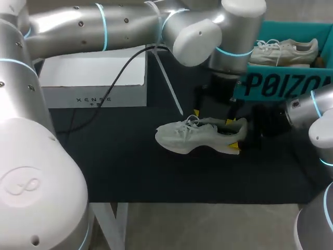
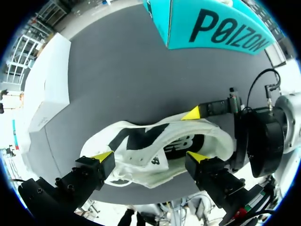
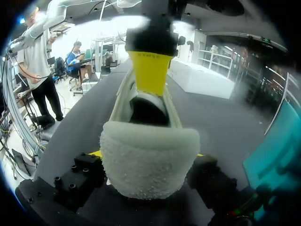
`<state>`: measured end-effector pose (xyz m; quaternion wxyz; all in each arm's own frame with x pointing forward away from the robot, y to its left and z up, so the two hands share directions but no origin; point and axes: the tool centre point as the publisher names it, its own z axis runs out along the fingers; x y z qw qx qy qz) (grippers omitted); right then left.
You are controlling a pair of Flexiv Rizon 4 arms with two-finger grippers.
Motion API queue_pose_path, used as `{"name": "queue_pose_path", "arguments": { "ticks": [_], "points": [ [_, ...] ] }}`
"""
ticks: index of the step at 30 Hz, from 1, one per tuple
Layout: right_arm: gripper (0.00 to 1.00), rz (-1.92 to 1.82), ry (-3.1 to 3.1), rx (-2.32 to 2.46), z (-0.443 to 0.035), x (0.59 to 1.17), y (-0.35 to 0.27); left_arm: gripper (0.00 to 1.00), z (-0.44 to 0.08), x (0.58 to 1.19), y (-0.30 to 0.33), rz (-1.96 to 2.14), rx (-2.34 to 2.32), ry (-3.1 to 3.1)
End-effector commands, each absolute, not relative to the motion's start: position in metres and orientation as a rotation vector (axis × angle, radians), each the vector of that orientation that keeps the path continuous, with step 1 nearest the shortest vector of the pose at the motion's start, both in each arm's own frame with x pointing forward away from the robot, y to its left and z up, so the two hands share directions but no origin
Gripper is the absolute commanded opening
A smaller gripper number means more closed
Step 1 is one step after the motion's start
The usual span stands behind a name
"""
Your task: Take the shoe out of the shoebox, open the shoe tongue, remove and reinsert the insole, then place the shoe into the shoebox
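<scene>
Head view showed a pale lace-up sneaker (image 1: 200, 136) lying on the dark tabletop (image 1: 130, 172), right of the middle, with its toe to the left and its heel to the right. The teal shoebox (image 1: 283, 83) stood at the far right, apart from the sneaker, and held a second pale sneaker (image 1: 283, 52). A white box (image 1: 93, 78) sat at the far left, and a black cable (image 1: 112, 86) crossed over its right end.

The left arm (image 1: 130, 26) came in from the left along the far side and turned down over the sneaker. The left hand (image 2: 149, 157) hung above the sneaker with its fingers spread wide along the sneaker's length. One yellow tip was over the laces and the other over the heel opening, where a dark insole (image 2: 181, 143) lay inside. That hand had hold of nothing. In the right wrist view one of its yellow fingers (image 3: 150, 70) stood at the opening just beyond the heel. Whether it touched the insole could not be told.

The right hand (image 3: 146, 154) reached in from the right at the heel. The fuzzy heel collar (image 3: 149, 160) filled the gap between its fingers, with a sliver of yellow showing on either side. It was closed onto the heel from the near and far sides.
</scene>
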<state>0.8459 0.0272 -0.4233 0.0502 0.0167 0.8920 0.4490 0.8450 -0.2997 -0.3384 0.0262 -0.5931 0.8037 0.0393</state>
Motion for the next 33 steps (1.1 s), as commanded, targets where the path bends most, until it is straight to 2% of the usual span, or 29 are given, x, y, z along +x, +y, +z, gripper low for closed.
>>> {"name": "queue_pose_path", "arguments": {
  "ticks": [1,17,27,28,30,32,33],
  "points": [
    [0.0,1.363,2.715,0.052,-0.435,0.85,0.03,1.0,-0.339,0.843,-0.302,0.225,-1.777,2.394],
    [0.0,1.363,2.715,0.052,-0.435,0.85,0.03,1.0,-0.363,0.844,-0.285,0.291,-1.802,2.339],
    [0.0,1.363,2.715,0.052,-0.435,0.85,0.03,1.0,-0.332,0.84,-0.241,0.307,-1.884,2.214],
    [0.0,1.363,2.715,0.052,-0.435,0.85,0.03,0.9,-0.328,0.84,-0.239,0.296,-1.893,2.212],
    [0.0,1.363,2.715,0.052,-0.435,0.85,0.03,0.84,-0.322,0.839,-0.235,0.273,-1.92,2.221],
    [0.0,1.363,2.715,0.052,-0.435,0.85,0.03,0.61,-0.319,0.838,-0.235,0.242,-1.953,2.246],
    [0.0,1.363,2.715,0.052,-0.435,0.85,0.03,0.43,-0.318,0.838,-0.235,0.221,-1.971,2.269]
  ]
}}
